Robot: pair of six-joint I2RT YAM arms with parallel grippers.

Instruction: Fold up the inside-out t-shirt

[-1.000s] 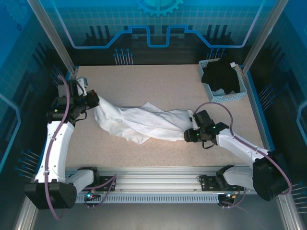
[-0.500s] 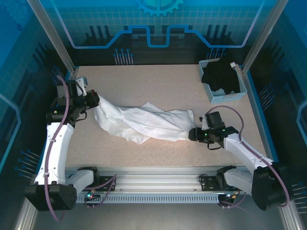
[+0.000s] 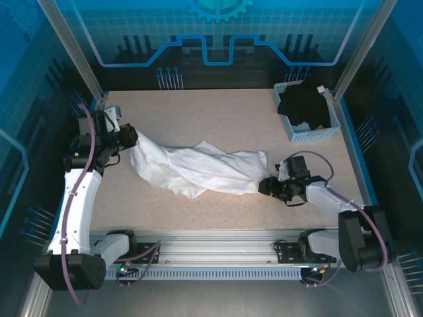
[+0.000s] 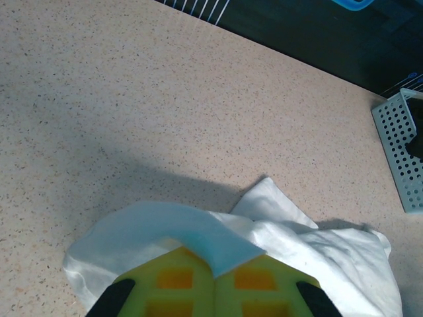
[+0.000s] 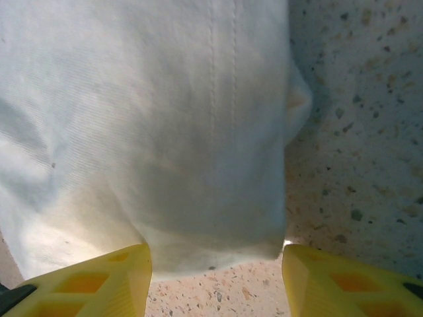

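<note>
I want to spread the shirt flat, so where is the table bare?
Bare: the far half of the table, between the t-shirt and the back edge, left of the basket; also the near strip between t-shirt and rail. Crowded: the middle band under the t-shirt, and the far right corner holding the basket.

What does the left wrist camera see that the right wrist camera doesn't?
Left wrist view: the left claw is pinched shut on a fold of the white t-shirt. There is also a big stretch of speckled table and a corner of the holey basket.
Right wrist view: a close-up of the shirt's stitched seam, with the right claw open and its yellow fingers wide apart.
Both: the white t-shirt lying on the speckled table, with yellow claw fingers at the bottom.
</note>
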